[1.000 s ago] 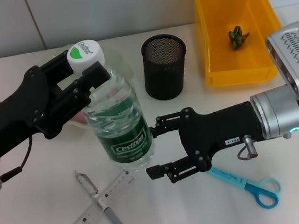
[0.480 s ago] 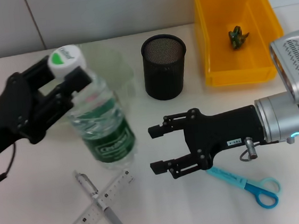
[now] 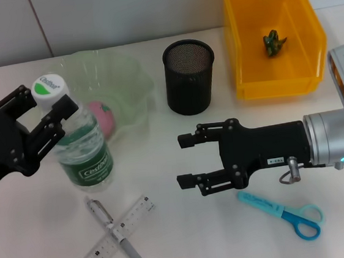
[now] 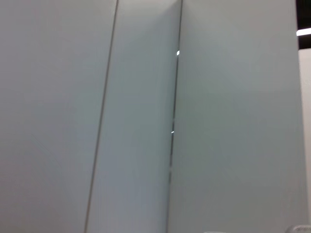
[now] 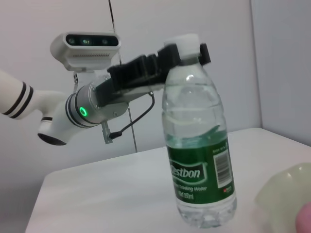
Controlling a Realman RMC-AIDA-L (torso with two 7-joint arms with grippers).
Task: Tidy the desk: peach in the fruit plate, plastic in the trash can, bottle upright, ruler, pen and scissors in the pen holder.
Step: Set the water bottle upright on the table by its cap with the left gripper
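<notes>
in the head view the left pincer (image 3: 51, 103) is clamped on the neck of the bottle (image 3: 83, 152) just under its white cap, and the bottle hangs above the worktop (image 3: 189, 238) with its long axis near vertical, leaning only slightly, its base beside the fruit plate (image 3: 123, 78) where the peach (image 3: 101, 115) already lies. the right pincer (image 3: 187, 160) hangs spread wide with nothing in it, well to the bottle's right, its 2 fingers pointing toward the robot's left. the scissors (image 3: 282, 213) lie just beside that arm, long axis slanting across the worktop, so the right arm looks the nearer one for them, while the crossed pen (image 3: 117, 235) and ruler (image 3: 110, 240) lie between both arms, in front of the bottle. the pen holder (image 3: 190, 76) stands behind them, and the trash can (image 3: 277, 75) holds 1 crumpled piece. the left wrist view shows only blank wall, no fingers or bottle. in the right wrist view the bottle (image 5: 198, 141) hangs upright with its base above the worktop, the left pincer (image 5: 187, 53) closed at its cap; lowering it to the worktop and letting go look like the remaining steps there.
</notes>
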